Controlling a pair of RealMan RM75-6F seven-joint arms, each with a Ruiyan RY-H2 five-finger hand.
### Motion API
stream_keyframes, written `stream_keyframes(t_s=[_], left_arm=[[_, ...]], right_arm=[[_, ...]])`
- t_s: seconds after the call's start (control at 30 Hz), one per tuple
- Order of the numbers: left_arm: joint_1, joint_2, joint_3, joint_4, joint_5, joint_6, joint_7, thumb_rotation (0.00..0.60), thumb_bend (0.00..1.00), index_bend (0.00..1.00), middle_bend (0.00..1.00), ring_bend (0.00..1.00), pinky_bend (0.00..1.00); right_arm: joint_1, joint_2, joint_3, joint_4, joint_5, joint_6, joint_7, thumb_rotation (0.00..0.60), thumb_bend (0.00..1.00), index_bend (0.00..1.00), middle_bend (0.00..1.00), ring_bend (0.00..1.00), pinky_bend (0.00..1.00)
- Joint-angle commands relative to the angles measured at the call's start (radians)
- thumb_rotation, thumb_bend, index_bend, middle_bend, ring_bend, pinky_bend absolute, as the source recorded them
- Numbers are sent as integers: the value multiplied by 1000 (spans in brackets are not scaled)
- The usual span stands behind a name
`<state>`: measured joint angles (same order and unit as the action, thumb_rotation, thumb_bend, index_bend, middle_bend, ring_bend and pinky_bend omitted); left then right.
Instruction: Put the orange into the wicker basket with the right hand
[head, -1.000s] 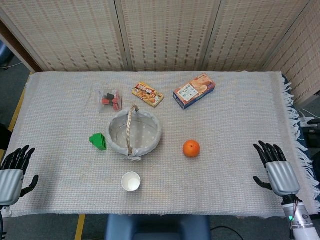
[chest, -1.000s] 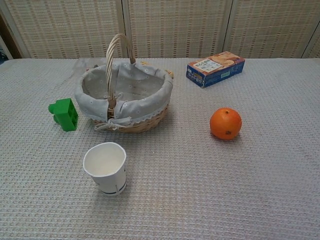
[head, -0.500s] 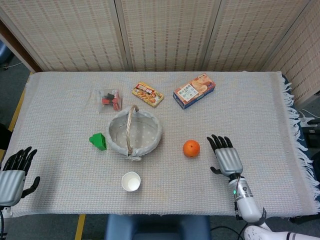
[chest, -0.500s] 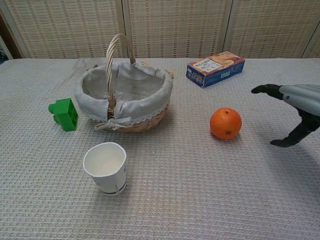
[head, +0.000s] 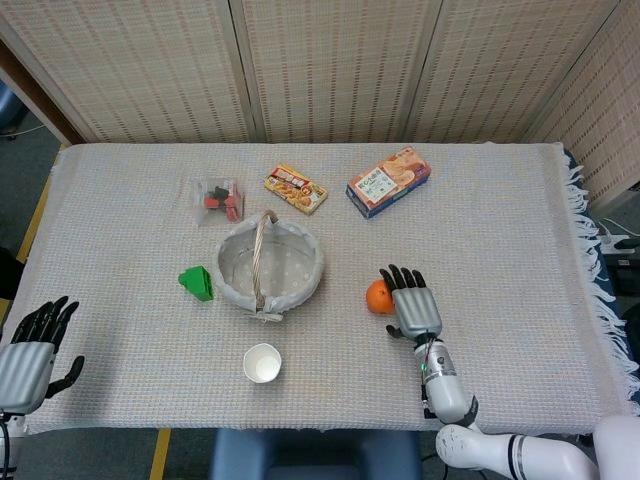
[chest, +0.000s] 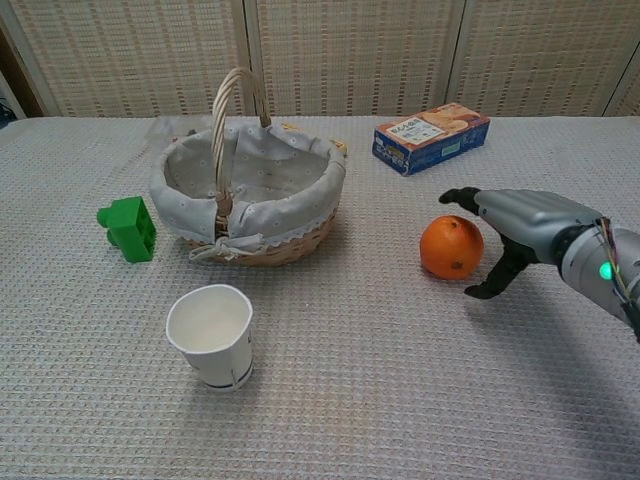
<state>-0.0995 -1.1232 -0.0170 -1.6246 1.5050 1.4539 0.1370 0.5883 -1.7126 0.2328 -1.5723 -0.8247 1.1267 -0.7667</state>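
Observation:
The orange (head: 377, 297) (chest: 450, 247) lies on the cloth to the right of the wicker basket (head: 233, 283) (chest: 296, 239), which has a grey lining and an upright handle. My right hand (head: 412, 304) (chest: 515, 224) is right beside the orange on its right side, fingers spread over its top and thumb low beside it, holding nothing. In the head view the hand covers part of the orange. My left hand (head: 27, 355) hovers open at the table's near left edge, far from everything.
A white paper cup (head: 262, 363) (chest: 212, 335) stands in front of the basket. A green block (head: 197, 282) (chest: 128, 227) sits left of it. A blue-orange snack box (head: 389, 181) (chest: 431, 137), a small yellow packet (head: 295, 188) and a clear bag (head: 217, 197) lie behind.
My right hand has swept left from the table's right edge to the orange's side. The orange and the left hand have stayed put.

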Motion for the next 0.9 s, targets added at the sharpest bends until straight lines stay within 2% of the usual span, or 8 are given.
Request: stream_keyframes(t_s=[0.03,0.1,0.2,0.3,0.4,0.57,0.73,0.9], left_arm=[[0,-1,5,-1,6,0,2,600,374,0,0,0,99],[0,0,6,-1,9,0,-2,600,374,0,0,0,99],[0,2,7,-2,9,-2,-7,600,374,0,0,0,99],[-1,5,7,-5,6,-5,-13,600,374,0,0,0,99],[-1,6,8,-7,5,-7,-14,600,373,0,0,0,99],[-3,4,7,-11,-1,-13,-1,600,373,0,0,0,99],[-3,0,5,-14,-2,-10,8,600,373,0,0,0,99],[-2,2,4,-15,-4,-7,-4,600,374,0,0,0,99]], right_arm=[[25,-49,2,59,-4,4,15,600,170,90,154,124,256],[31,-65,-5,85,-12,3,21,600,214,109,298,291,425],[30,-84,-18,113,-40,16,44,600,259,131,475,503,612],[22,-87,-32,119,-88,40,76,600,279,153,592,631,716],[10,-70,-31,90,-135,65,120,600,283,171,626,665,723],[20,-41,18,-2,-206,106,172,600,283,200,628,666,723],[92,-41,91,-69,-233,114,100,600,283,226,627,665,724],[177,-88,153,-43,-205,106,19,600,282,252,627,662,724]])
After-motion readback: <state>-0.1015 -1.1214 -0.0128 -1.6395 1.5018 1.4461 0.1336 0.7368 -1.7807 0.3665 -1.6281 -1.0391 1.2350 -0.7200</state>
